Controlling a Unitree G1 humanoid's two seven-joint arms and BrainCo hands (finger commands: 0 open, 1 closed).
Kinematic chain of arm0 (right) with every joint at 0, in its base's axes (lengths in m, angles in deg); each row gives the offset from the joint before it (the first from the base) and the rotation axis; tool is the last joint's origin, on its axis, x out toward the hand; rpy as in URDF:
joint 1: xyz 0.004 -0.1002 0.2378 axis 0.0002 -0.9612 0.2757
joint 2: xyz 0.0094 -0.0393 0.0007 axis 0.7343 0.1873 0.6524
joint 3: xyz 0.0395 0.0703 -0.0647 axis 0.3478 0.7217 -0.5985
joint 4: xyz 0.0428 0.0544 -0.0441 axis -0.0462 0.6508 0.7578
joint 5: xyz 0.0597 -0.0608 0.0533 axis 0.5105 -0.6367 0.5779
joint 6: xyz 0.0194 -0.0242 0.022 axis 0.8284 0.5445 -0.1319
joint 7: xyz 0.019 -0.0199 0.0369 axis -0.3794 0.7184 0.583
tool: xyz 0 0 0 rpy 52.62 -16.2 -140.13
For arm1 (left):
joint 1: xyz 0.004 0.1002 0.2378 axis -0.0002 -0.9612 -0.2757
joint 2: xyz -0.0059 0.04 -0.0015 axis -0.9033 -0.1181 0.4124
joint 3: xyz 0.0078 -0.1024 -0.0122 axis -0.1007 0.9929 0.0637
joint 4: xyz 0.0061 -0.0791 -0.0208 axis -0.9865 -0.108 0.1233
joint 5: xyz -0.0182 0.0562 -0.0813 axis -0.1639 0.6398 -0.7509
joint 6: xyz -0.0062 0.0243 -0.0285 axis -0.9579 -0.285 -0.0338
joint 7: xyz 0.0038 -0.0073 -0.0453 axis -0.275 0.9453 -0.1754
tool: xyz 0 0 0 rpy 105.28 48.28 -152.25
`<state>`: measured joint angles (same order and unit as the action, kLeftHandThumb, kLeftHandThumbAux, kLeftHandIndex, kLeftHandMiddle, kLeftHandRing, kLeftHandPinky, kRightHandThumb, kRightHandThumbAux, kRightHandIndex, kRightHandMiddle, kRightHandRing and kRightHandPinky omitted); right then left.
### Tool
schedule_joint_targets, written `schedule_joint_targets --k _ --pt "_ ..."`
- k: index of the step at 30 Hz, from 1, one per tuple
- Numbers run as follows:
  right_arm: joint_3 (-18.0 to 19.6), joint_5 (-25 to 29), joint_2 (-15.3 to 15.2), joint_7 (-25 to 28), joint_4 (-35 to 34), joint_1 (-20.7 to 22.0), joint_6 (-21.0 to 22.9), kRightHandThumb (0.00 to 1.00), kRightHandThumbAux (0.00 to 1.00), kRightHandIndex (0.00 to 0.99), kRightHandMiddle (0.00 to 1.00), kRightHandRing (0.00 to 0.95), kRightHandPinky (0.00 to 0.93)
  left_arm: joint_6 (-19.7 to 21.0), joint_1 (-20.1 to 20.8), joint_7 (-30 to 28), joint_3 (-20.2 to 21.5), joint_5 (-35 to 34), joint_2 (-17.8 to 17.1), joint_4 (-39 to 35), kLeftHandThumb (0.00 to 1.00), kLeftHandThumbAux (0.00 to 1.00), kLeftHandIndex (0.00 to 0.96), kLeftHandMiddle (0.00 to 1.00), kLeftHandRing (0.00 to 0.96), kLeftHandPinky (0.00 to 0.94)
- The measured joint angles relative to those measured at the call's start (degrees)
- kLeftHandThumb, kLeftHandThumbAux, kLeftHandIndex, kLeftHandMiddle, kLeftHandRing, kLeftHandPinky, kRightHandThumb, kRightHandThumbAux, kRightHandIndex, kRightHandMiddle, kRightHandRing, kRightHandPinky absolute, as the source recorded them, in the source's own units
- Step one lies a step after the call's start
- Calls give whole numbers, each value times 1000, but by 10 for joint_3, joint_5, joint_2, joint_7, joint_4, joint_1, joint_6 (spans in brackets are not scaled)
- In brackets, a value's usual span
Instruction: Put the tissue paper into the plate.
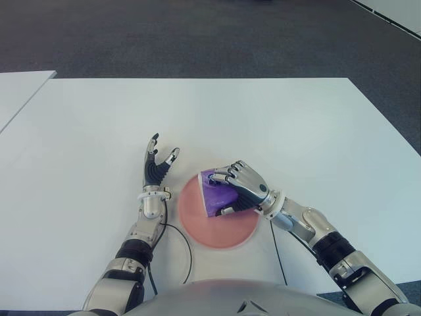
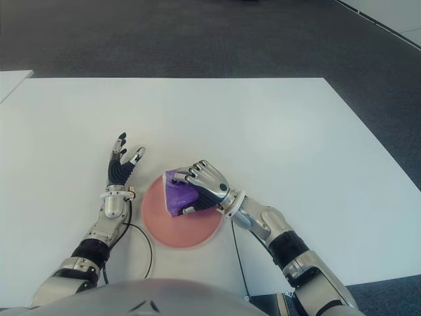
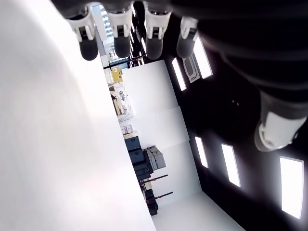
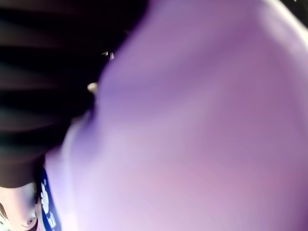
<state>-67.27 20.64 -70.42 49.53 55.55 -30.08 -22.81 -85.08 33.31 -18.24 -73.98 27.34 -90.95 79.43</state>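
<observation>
A purple tissue packet (image 1: 216,195) is over the far right part of a round pink plate (image 1: 204,227) near the table's front edge. My right hand (image 1: 235,186) has its fingers curled over the packet's top and its thumb on the near side. Whether the packet touches the plate I cannot tell. In the right wrist view the purple packet (image 4: 202,125) fills nearly the whole picture, close against the palm. My left hand (image 1: 158,164) shows just left of the plate, fingers straight and spread, holding nothing.
The white table (image 1: 217,118) stretches far and to both sides. Thin black cables (image 1: 186,247) run along my forearms near the plate's front. A second white table (image 1: 16,89) stands at the far left. Dark carpet (image 1: 197,39) lies beyond.
</observation>
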Motion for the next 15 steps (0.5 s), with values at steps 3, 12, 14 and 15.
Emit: schedule_joint_targets --k 3,12,14,15 --pt "-3 -1 0 -11 3 0 2 856 673 406 543 859 831 0 0 0 0 0 0 0 37 475 0 0 0 0" --pt "14 93 -17 96 -66 -34 1 841 675 402 537 694 684 -1 2 0 -1 0 0 2 34 480 0 0 0 0" --pt "16 130 -17 135 -73 -33 1 786 687 410 580 658 642 -2 3 0 0 -1 0 4 30 480 0 0 0 0" --pt "18 148 -17 157 -77 -31 1 768 692 414 595 653 636 -2 3 0 0 -1 0 6 30 480 0 0 0 0"
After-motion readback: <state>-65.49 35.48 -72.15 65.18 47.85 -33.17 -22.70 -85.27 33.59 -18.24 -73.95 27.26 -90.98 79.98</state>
